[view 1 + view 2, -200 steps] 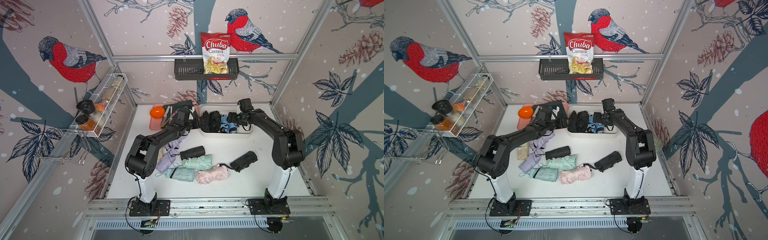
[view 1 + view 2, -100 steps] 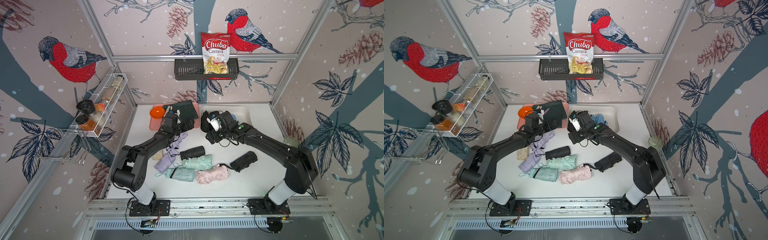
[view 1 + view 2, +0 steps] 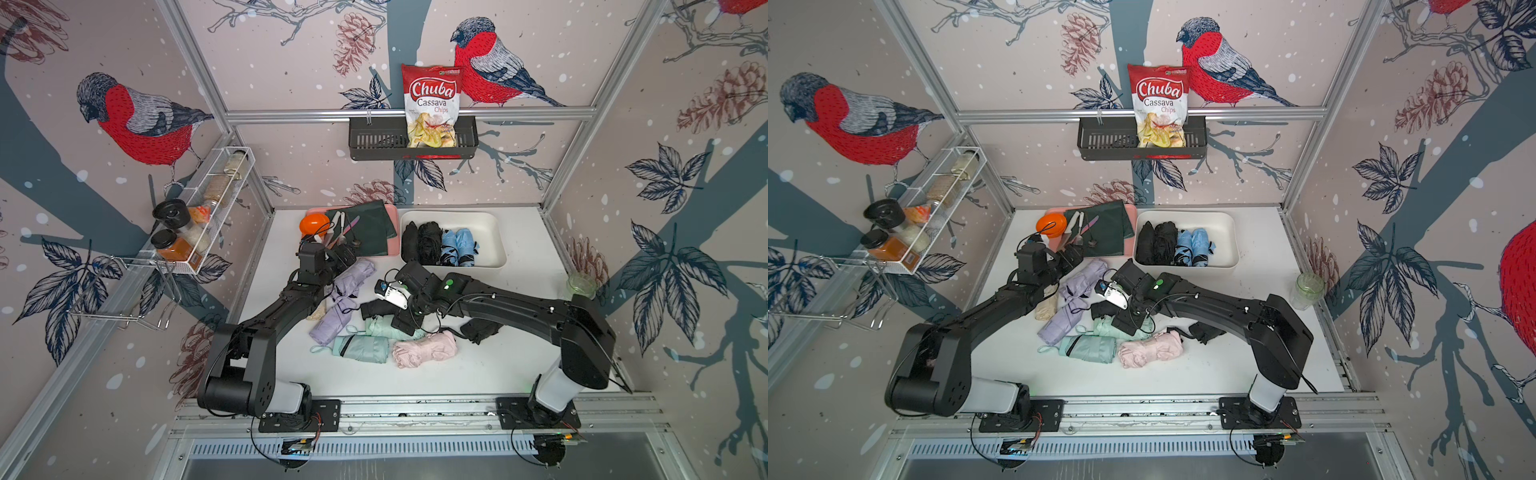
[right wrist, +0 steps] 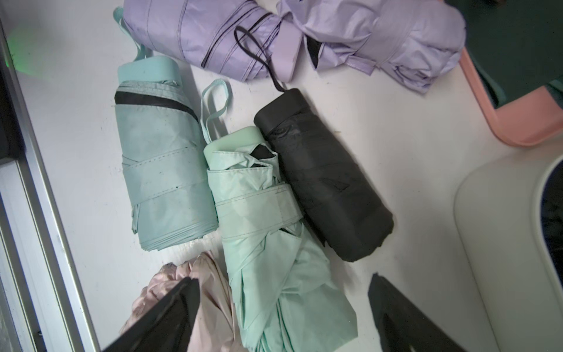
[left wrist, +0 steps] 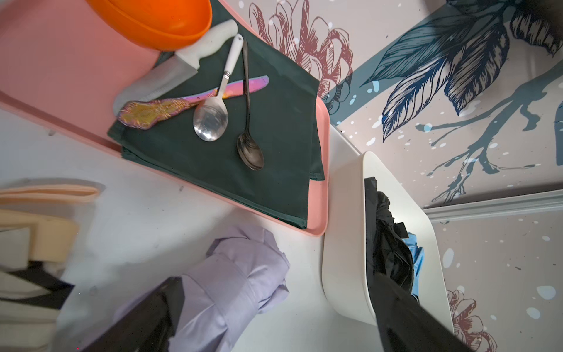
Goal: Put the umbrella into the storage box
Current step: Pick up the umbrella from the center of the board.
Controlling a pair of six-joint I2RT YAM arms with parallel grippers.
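Nearest you, folded umbrellas lie in a loose pile on the white table (image 3: 498,365). A pink umbrella (image 3: 424,349) and a teal umbrella (image 3: 361,347) are at the front. Just behind them, a mint umbrella (image 4: 265,213) lies touching a black umbrella (image 4: 323,189). A second black umbrella (image 3: 482,330) lies partly under your right arm. Two lilac umbrellas lie end to end along the pile's left side.

Your right gripper (image 4: 283,280) hangs over the mint umbrella with its jaws spread wide, holding nothing. One finger is above the pink umbrella.

Farther back, your left gripper (image 5: 274,304) is by the far end of the farther lilac umbrella, near the tray. Its jaws are also wide apart and empty.

Behind that, a pink tray (image 5: 61,61) carries a dark green cloth (image 5: 274,137), two spoons, two knives and an orange bowl (image 5: 152,21). Just beside the tray, at the back of the table, the storage box (image 3: 494,232) holds two black umbrellas (image 3: 428,243) and two blue umbrellas (image 3: 455,245), side by side. A glass jar (image 3: 579,284) stands at the table's right edge. On the back wall, a black basket (image 3: 374,141) holds a bag of chips (image 3: 432,104).
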